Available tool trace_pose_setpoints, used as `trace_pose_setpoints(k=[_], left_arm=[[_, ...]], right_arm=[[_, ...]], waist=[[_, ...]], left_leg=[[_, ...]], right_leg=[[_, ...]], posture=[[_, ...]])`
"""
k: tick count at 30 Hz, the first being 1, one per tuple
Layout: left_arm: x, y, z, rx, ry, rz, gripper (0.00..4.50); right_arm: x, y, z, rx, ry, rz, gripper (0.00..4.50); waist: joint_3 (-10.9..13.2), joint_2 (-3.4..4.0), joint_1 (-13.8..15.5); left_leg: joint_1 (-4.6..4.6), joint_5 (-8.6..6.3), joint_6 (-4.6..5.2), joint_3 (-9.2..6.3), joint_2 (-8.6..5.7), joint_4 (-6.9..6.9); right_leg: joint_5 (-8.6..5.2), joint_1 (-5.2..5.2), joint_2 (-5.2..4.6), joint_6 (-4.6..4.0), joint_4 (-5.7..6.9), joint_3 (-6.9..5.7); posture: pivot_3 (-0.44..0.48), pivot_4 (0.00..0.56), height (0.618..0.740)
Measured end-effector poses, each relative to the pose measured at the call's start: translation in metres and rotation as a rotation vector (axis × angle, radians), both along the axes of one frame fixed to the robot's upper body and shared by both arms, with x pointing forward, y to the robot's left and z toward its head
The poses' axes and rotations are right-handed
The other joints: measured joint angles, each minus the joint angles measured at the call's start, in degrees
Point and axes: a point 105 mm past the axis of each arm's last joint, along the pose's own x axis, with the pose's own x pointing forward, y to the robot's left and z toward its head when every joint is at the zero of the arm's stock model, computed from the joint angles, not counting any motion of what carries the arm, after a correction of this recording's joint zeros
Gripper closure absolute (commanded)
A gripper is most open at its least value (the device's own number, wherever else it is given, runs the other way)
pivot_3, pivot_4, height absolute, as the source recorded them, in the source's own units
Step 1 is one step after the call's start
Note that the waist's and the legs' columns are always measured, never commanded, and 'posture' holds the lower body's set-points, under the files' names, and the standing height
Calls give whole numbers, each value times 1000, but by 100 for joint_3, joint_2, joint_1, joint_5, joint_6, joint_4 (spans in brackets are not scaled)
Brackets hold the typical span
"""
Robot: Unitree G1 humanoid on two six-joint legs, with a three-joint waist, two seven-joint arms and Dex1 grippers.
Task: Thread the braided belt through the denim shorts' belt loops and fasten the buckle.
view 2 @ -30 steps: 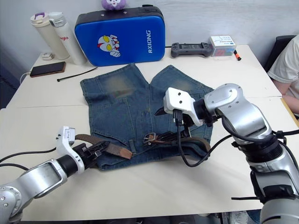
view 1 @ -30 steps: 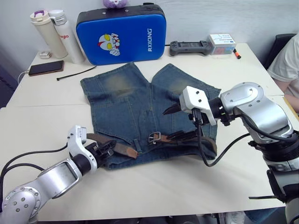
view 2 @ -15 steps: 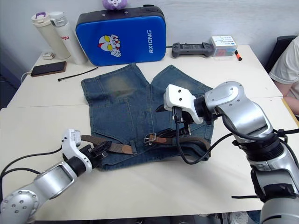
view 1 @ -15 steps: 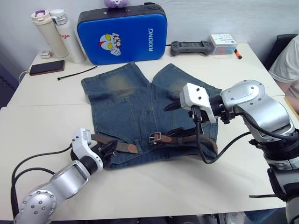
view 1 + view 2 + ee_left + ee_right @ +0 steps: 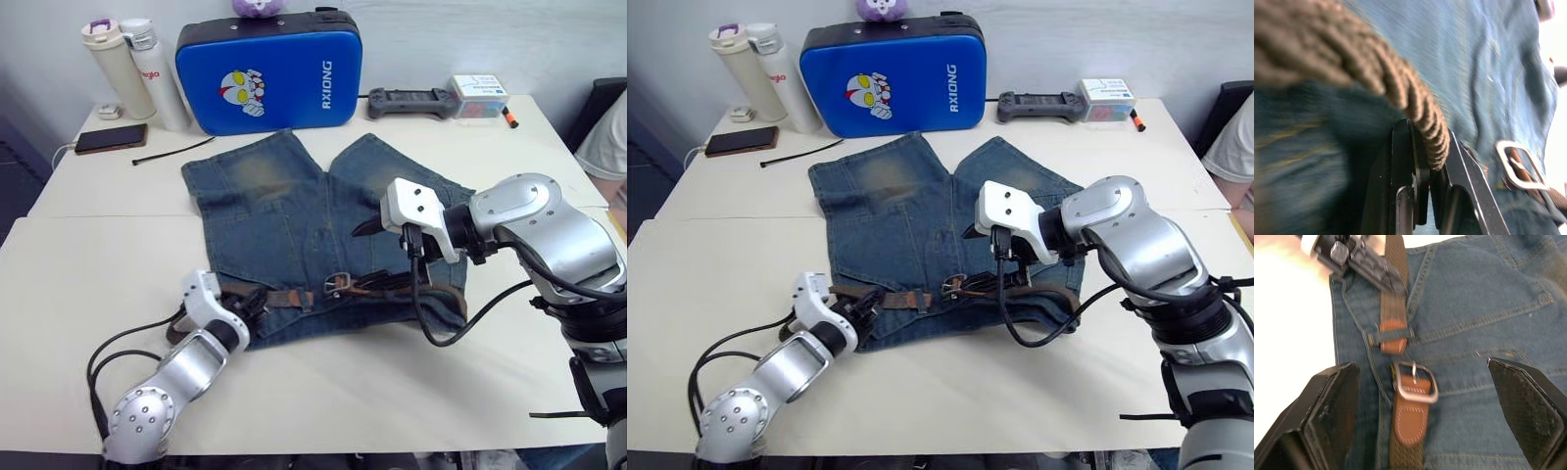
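Note:
The denim shorts (image 5: 265,196) lie flat on the table, waistband toward me. The braided belt (image 5: 279,294) runs along the waistband. Its buckle (image 5: 338,284) rests near the middle. My left gripper (image 5: 245,302) is at the waistband's left end, shut on the braided strap (image 5: 1420,112). In the right wrist view the belt's leather tip (image 5: 1393,331) sits under one of the belt loops (image 5: 1393,336), just short of the buckle (image 5: 1415,383). My right gripper (image 5: 367,227) hovers open above the shorts, over the buckle.
At the back stand a blue pad (image 5: 269,73), two bottles (image 5: 113,64), a phone (image 5: 111,138) and a black cable tie (image 5: 171,152). A game controller (image 5: 411,101) and small box (image 5: 475,93) lie back right. A person's sleeve (image 5: 605,137) shows at the right edge.
My left gripper has pushed the belt end rightward along the waistband, bringing the leather tip closer to the buckle. The right gripper has stayed open above the shorts. The camera has shifted slightly.

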Motion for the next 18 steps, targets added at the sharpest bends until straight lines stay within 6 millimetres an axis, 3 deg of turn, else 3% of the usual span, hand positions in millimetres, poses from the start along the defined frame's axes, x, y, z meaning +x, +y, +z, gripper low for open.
trace_pose_setpoints(k=[11, 14, 18], left_arm=[[8, -14, 3, -25, 52, -92, 4500], [10, -24, 3, -46, 72, -143, 4500], [10, -34, 3, 1, 77, -243, 4500]], right_arm=[[-8, -5, -18, -48, -36, -42, 70], [-12, -11, -36, -124, -62, -39, 70], [-19, -2, -63, -176, -153, 46, 70]], waist=[[-1, -1, 52], [-1, -2, 106], [-1, -2, 113]], left_leg=[[0, 0, 3, -5, 0, 4], [1, -1, 6, -4, 0, 7], [3, -1, 6, -4, 0, 7]], right_leg=[[6, 10, -1, 5, -13, -6], [9, 17, 0, 9, -21, -7], [9, 18, 1, 9, -18, -7]], posture=[[0, 150, 740], [0, 150, 740], [0, 150, 740]])
